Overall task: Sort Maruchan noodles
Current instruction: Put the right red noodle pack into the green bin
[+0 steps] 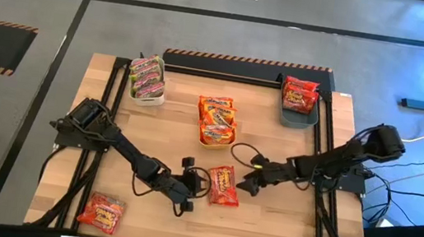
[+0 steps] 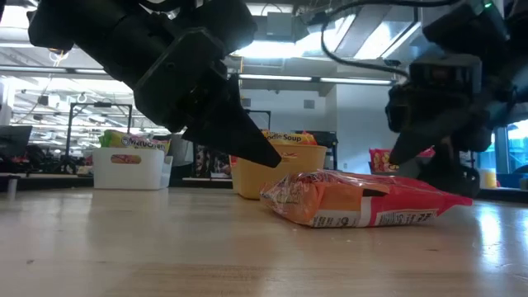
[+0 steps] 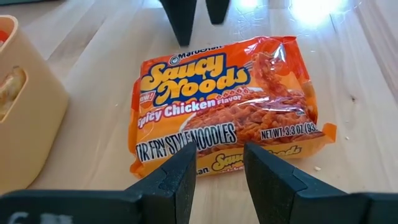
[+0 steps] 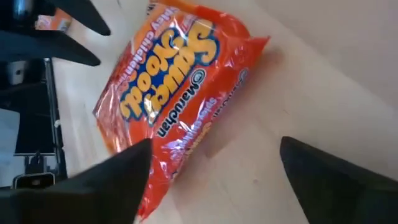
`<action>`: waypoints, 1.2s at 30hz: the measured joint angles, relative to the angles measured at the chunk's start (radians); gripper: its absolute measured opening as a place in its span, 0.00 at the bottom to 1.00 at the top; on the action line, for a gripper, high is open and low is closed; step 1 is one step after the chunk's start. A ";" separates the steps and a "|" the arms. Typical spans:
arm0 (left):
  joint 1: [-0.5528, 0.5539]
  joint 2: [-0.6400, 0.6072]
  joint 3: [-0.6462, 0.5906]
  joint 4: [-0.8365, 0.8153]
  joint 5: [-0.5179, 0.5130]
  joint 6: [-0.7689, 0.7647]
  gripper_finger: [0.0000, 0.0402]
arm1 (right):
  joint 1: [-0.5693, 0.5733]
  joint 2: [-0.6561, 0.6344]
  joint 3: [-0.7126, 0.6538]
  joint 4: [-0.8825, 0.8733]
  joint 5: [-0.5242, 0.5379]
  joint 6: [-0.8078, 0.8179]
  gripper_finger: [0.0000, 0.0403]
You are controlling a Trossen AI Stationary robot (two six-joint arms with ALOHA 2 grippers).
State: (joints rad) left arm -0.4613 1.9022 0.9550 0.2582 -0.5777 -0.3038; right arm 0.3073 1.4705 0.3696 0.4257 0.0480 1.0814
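Note:
A red-orange Maruchan noodles packet (image 1: 223,185) lies flat on the wooden table near its middle, label up (image 3: 224,99). My left gripper (image 1: 201,182) stands open at the packet's left edge, with its fingertips (image 3: 217,158) slanting down just above that edge. My right gripper (image 1: 246,181) is wide open at the packet's right end (image 4: 216,146). Another orange packet (image 1: 103,213) lies at the near left corner. More packets fill three bins at the far side. My right gripper's fingers show behind the packet's right end (image 4: 165,165). I cannot tell whether they touch the packet. The packet lies flat on the table.
A white bin (image 1: 147,80) holds green-pink packets at the far left. A yellow bin (image 1: 217,123) with orange packets stands close behind the central packet. A grey-blue bin (image 1: 299,104) holds red packets at the far right. Black rails edge the table.

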 joint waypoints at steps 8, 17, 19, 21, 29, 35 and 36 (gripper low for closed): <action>0.028 0.035 0.000 -0.001 0.051 -0.007 0.32 | 0.000 0.105 0.104 -0.005 -0.016 -0.016 0.93; 0.051 0.091 0.000 0.037 0.079 -0.010 0.32 | 0.000 0.170 0.148 -0.001 -0.014 -0.014 0.86; 0.060 0.106 0.000 0.051 0.084 -0.015 0.32 | 0.000 0.188 0.154 0.011 -0.013 -0.008 0.86; 0.069 0.112 0.000 0.058 0.091 -0.027 0.32 | 0.000 0.201 0.163 0.022 -0.010 -0.008 0.86; 0.086 0.127 0.001 0.090 0.127 -0.029 0.32 | 0.000 0.210 0.161 0.095 0.017 -0.033 0.86; 0.088 0.128 0.001 0.098 0.130 -0.027 0.32 | 0.000 0.209 0.161 0.176 0.021 -0.067 0.86; 0.088 0.128 0.001 0.101 0.130 -0.027 0.32 | 0.000 0.209 0.162 0.190 0.020 -0.069 0.86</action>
State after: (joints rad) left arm -0.3729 2.0304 0.9558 0.3587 -0.4480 -0.3309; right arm 0.3073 1.6796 0.5314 0.6155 0.0685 1.0124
